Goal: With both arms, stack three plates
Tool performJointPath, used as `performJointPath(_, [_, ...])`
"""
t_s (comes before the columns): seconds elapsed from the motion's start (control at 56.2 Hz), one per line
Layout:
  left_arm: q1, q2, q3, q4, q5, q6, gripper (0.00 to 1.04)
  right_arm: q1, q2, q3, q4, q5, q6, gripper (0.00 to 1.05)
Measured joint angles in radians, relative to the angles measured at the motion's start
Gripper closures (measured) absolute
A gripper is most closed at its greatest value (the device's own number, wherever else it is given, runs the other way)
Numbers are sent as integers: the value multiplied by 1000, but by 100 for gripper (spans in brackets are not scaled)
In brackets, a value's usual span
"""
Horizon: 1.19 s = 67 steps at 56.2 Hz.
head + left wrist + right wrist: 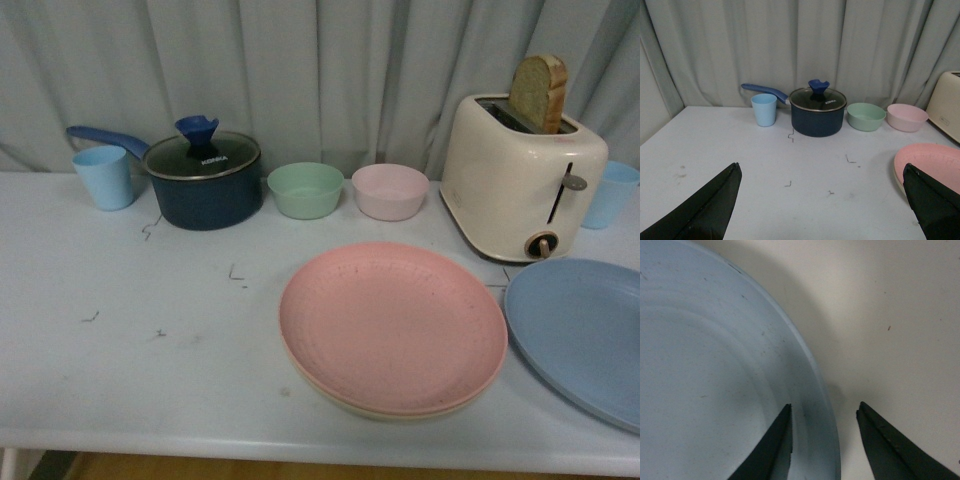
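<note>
The pink plate (pixel 392 322) lies on top of the beige plate (pixel 330 392), whose rim shows just under it, at the table's front middle. The light blue plate (pixel 585 335) lies beside them at the right, cut off by the frame edge. Neither arm shows in the front view. My left gripper (pixel 821 172) is open above the table, the pink plate (pixel 935 162) by its one finger. My right gripper (pixel 825 410) is open and straddles the rim of the blue plate (pixel 715 375), one finger (pixel 775 450) over the plate's inside and the other over the table.
Along the back stand a light blue cup (pixel 104 177), a dark blue lidded saucepan (pixel 202 178), a green bowl (pixel 305 189), a pink bowl (pixel 390 191), a cream toaster (pixel 522 180) with bread, and another blue cup (pixel 610 193). A grey curtain hangs behind.
</note>
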Motion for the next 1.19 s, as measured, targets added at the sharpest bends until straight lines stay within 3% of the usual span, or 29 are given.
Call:
performJointPath(0.107, [0,0,0,0,0,0,7,0,8,0,0,-3,1,78])
performJointPath(0.16, [0,0,0,0,0,0,7,-2,6,0,0,-8,3,90])
performJointPath(0.249, [0,0,0,0,0,0,7,-20,-19,-16,-5,-55,15,100])
performJointPath(0.676, [0,0,0,0,0,0,7,-131,-446,-258,-136,-188,-37,102])
performJointPath(0.836, [0,0,0,0,0,0,7,-119,-621,-289,-130,-248,-29,102])
performJointPath(1.121, [0,0,0,0,0,0,7,120,-735,-332,27,-230,150,102])
performJointPath(1.192, [0,0,0,0,0,0,7,300,-587,-328,176,-116,305,102])
